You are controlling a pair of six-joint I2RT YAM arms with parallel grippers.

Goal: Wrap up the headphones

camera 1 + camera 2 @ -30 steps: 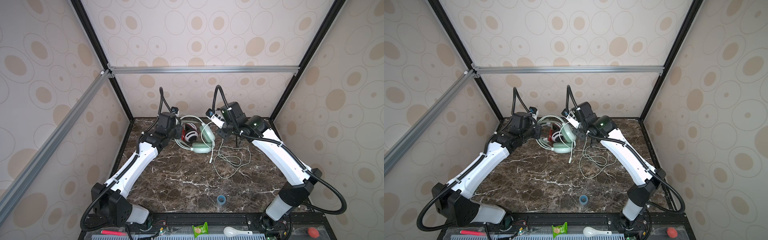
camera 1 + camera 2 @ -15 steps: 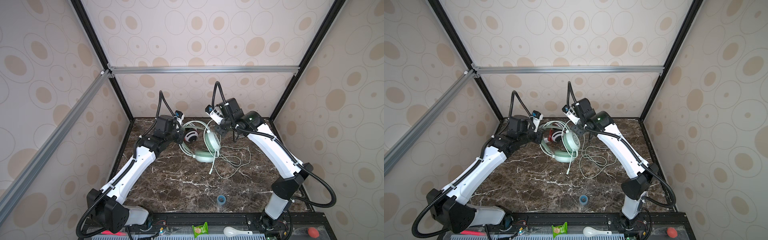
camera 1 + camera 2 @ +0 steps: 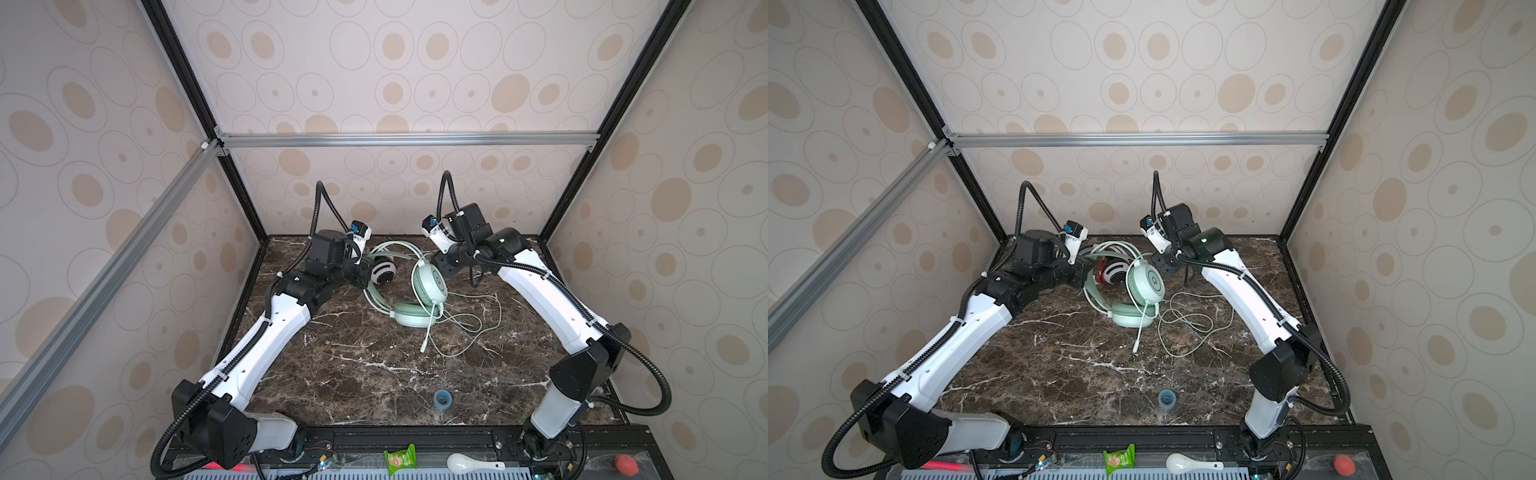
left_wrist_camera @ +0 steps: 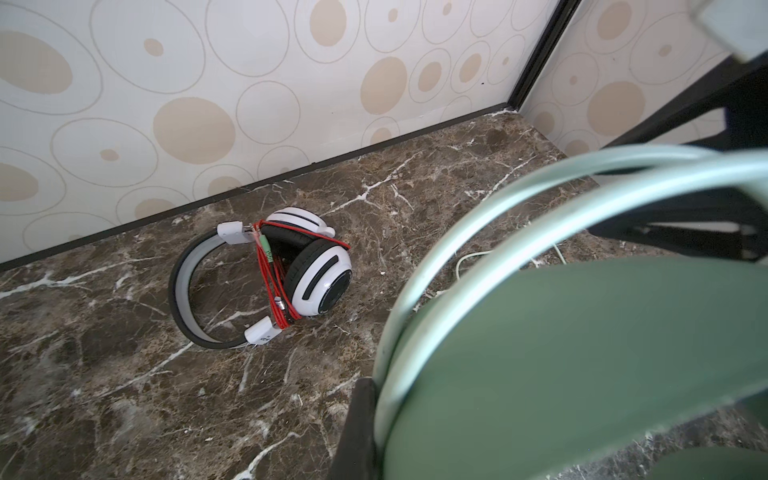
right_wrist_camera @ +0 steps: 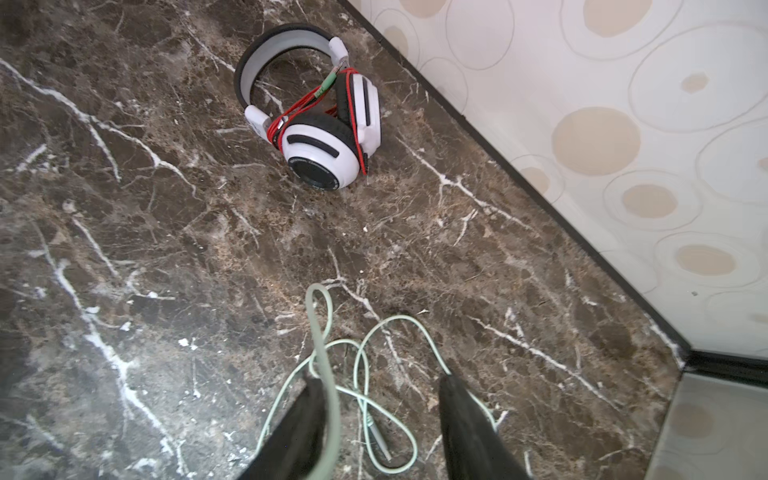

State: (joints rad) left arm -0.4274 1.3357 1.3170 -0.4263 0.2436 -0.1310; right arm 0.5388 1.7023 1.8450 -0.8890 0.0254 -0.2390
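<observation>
The left gripper [image 3: 365, 275] clamps the mint green headphones [image 3: 429, 283] by the headband near the bench's [image 3: 353, 374] back edge, beside the white headphones [image 4: 320, 276]. The right gripper [image 5: 382, 384] stands half-wide, the mint cord [image 5: 388, 328] along 1 finger.

We see mint-green headphones [image 3: 429, 281] with matching cord [image 5: 419, 328], white headphones [image 4: 322, 278] with black pads [image 4: 305, 258], grey band [image 4: 185, 276], red cord [image 4: 269, 276], brown white-veined marble table [image 3: 374, 374], cream walls [image 3: 415, 62] with beige ovals.
</observation>
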